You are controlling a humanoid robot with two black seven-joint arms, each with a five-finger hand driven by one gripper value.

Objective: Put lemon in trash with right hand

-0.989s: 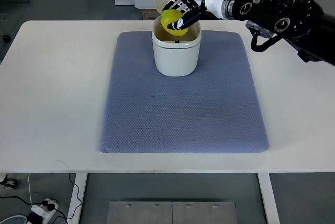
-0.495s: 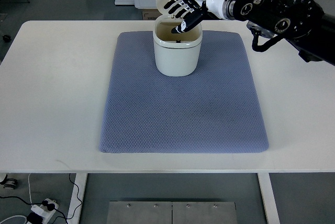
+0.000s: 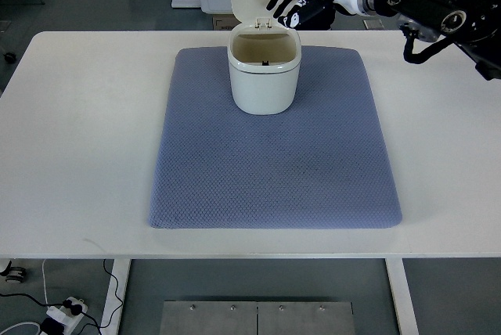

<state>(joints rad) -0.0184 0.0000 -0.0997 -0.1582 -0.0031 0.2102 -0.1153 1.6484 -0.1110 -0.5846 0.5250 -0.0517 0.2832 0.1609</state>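
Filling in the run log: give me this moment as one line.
right hand: open, empty, beside lid | trash can: lid up, on mat | lemon: not visible | left hand: out of view

A white table (image 3: 78, 116) carries a blue-grey mat (image 3: 274, 163) spread flat across its middle. On the mat's far part stands a cream trash bin (image 3: 264, 77) (its lid tipped up and open).

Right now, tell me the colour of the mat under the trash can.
Blue-grey mat, finely textured; top view.
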